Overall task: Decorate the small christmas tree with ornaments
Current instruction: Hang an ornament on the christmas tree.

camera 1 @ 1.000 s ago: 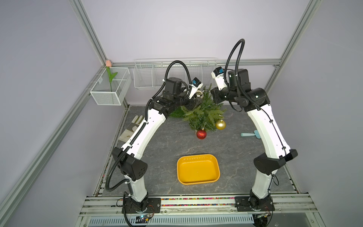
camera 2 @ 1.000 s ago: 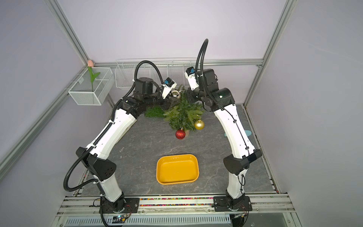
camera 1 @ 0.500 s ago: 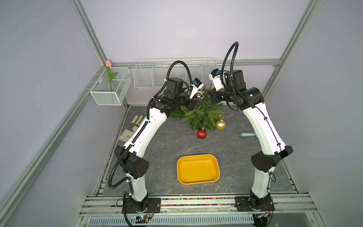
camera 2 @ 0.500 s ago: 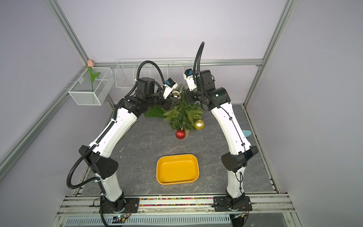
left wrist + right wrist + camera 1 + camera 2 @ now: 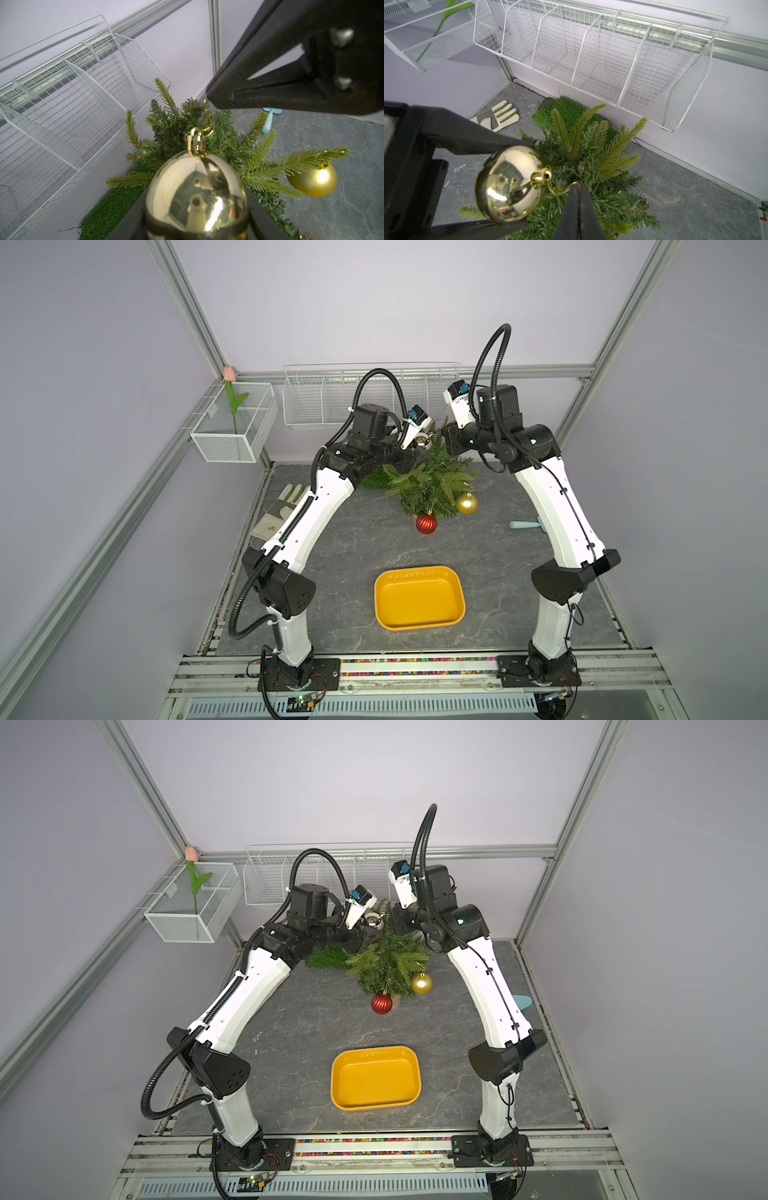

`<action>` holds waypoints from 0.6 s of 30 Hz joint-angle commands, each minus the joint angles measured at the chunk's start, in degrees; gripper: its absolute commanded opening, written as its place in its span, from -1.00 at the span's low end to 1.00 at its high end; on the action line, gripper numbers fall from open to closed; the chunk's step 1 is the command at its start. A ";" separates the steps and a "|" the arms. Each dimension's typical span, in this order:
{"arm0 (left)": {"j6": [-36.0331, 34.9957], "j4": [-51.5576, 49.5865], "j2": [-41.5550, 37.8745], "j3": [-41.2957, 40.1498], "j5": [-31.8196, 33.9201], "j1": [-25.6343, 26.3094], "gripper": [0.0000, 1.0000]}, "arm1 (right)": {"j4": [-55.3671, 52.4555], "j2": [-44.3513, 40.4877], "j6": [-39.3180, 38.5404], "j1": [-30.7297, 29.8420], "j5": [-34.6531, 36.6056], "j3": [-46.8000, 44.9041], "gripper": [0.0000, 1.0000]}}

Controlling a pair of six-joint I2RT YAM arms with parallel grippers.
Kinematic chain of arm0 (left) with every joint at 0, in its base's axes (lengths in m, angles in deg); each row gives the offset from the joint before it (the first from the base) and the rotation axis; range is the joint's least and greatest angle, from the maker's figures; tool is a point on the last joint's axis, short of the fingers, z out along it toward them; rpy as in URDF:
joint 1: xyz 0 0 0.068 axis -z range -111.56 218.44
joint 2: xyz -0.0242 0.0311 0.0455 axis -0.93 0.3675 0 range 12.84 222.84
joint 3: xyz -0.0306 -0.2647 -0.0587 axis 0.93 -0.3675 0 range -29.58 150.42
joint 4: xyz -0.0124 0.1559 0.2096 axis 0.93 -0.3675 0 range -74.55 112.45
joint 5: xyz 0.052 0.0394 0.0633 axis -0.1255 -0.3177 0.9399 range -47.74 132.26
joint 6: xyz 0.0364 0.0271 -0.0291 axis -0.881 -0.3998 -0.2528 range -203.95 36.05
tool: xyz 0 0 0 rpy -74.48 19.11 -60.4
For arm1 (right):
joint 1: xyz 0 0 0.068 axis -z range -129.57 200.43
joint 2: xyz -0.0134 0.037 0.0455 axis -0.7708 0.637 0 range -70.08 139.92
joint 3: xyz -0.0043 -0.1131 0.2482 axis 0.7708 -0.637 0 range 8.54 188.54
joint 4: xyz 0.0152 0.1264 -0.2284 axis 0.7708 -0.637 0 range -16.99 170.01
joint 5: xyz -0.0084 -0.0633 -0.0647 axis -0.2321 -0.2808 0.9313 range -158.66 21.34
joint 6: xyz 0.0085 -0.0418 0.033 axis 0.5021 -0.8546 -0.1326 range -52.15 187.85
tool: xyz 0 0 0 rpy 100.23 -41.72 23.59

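The small christmas tree stands at the back of the table. A ribbed red ornament and a gold ornament hang on its near branches. My left gripper grips a mirror-like gold ornament, which it holds beside the tree top. My right gripper is shut on the thin gold hanger loop that runs from the mirror-like ornament's cap, just over the top branches. In the left wrist view the right gripper's fingers reach in above the tree.
An empty yellow tray sits near the front. A work glove lies at the left, green turf behind the tree, and a teal tool at the right. Wire baskets hang on the back wall, and a tulip stands in a mesh box.
The right arm has swung a little to the left, bringing its gripper closer over the tree top. The left gripper holds the mirror-like ornament nearly still.
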 commanded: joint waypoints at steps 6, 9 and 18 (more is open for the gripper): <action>-0.42 -1.29 -0.13 1.49 0.61 0.21 -1.00 | 2.38 -0.41 1.02 0.76 0.48 0.95 -0.87; -0.47 -1.12 -0.26 1.62 0.77 0.21 -1.00 | 2.82 -0.62 1.10 0.82 0.24 0.88 -0.87; 0.21 -0.85 0.26 2.96 0.36 0.22 -1.00 | 2.84 -0.19 1.79 0.82 -3.89 0.88 -0.87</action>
